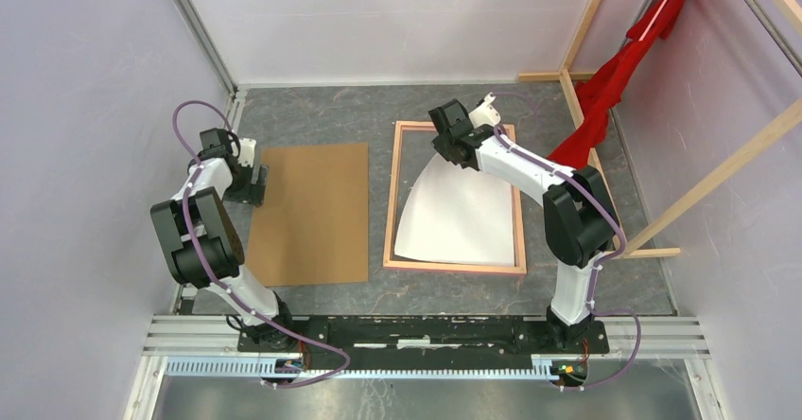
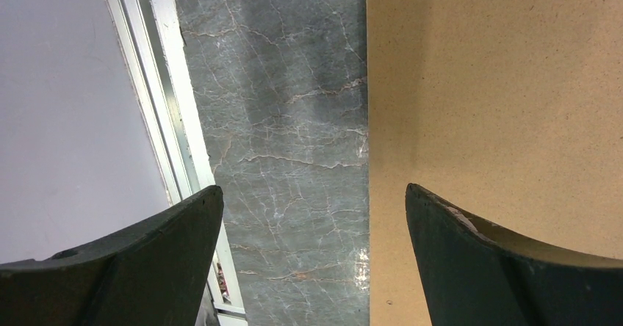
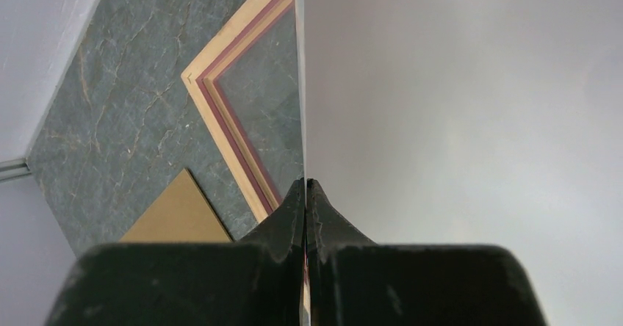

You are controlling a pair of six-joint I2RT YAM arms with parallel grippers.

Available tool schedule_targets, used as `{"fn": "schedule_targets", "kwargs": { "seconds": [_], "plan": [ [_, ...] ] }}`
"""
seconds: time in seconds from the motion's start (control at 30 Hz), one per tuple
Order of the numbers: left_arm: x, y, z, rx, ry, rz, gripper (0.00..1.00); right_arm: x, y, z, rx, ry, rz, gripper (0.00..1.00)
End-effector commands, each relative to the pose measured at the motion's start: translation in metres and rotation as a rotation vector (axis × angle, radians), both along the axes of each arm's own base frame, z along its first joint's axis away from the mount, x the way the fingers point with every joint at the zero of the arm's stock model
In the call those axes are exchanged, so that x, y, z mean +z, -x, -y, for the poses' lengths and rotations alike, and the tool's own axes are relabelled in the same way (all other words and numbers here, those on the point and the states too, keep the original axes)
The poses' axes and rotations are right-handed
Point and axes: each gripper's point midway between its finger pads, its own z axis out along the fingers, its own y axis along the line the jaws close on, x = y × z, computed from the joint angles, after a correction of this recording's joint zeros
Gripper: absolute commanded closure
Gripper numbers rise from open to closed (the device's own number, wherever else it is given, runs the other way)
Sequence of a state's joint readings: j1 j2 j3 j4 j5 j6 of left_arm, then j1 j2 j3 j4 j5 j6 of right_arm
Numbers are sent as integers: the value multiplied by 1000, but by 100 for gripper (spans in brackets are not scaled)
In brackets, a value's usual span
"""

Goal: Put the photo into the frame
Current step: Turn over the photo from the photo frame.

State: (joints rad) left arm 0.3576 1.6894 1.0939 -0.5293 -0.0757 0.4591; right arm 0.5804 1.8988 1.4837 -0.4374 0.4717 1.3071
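Observation:
The frame (image 1: 390, 202) lies flat at centre right, an open tan moulding; its corner shows in the right wrist view (image 3: 220, 54). My right gripper (image 1: 452, 146) is shut on the far edge of the photo (image 1: 459, 212), which shows only as a white bent sheet. Its far end is lifted and its near end rests inside the frame; the seascape side is hidden. In the right wrist view the fingertips (image 3: 305, 183) pinch the sheet (image 3: 455, 120). The brown hardboard (image 1: 310, 212) lies flat at left. My left gripper (image 1: 257, 185) is open and empty, straddling the board's left edge (image 2: 499, 84).
A red cloth (image 1: 615, 89) hangs at the back right among bare wooden beams (image 1: 719, 169). Pale walls close in the grey marbled table (image 1: 322, 117) on three sides. A metal rail (image 2: 165, 120) runs along the left wall, close to my left gripper.

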Motion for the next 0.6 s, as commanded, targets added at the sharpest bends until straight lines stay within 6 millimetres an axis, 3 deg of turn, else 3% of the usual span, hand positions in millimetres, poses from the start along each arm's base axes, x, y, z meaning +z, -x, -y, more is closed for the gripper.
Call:
{"fn": "schedule_targets", "kwargs": {
  "seconds": [0.0,0.13,0.57],
  "plan": [
    [8,-3,-1,-42,-19,19,0,17,-8,-4,43,11,52,100],
    [8,-3,-1,-42,-19,18,0,12,-15,-15,125,47,29,100],
    [9,-4,-1,-43,-24,17,0,-3,-12,-18,233,127,-4,100]
  ]
}}
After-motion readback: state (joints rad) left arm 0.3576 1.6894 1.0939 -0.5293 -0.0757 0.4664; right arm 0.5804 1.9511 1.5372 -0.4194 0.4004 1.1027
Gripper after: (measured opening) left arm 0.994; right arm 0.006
